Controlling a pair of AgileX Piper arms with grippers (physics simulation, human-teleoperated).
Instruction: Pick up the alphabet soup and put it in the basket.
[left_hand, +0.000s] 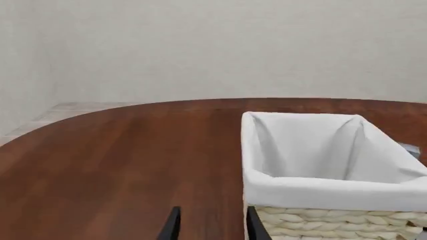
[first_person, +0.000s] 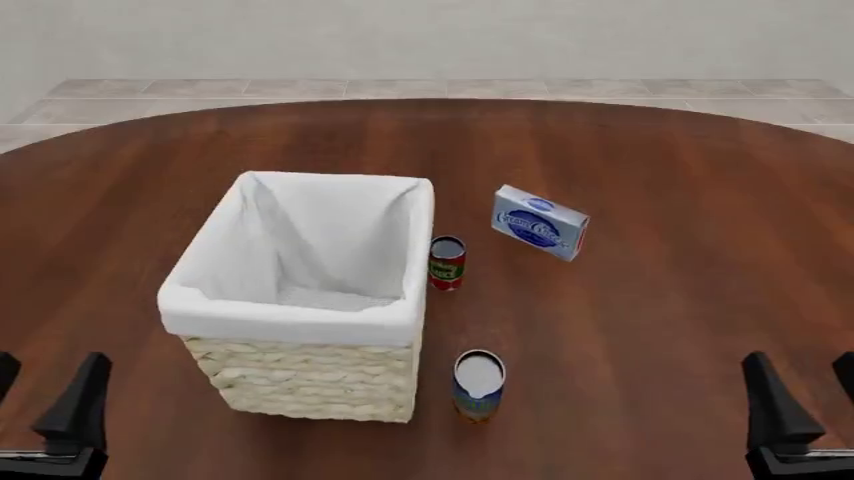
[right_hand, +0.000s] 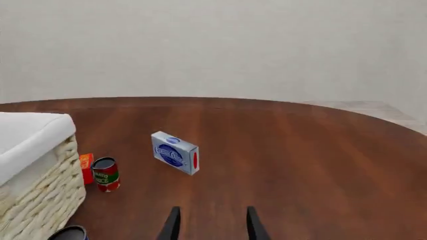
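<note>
The alphabet soup (first_person: 478, 385) is a small can with a pale top and blue label, standing upright on the table just off the basket's near right corner. Only its top edge (right_hand: 67, 233) shows in the right wrist view. The basket (first_person: 294, 322) is a large woven straw one with white lining, and it looks empty inside. My left gripper (first_person: 43, 398) stands open near the table's front left, beside the basket (left_hand: 333, 191) and holding nothing. Open too, my right gripper (first_person: 809, 400) is at the front right, well away from the soup.
A red-and-green can (first_person: 447, 263) stands against the basket's right side. A blue-and-white box (first_person: 539, 222) lies further back and to the right. In the right wrist view a small orange-red thing (right_hand: 86, 168) shows behind that can (right_hand: 107, 174). The round table's (first_person: 667, 330) far edge meets a tiled floor.
</note>
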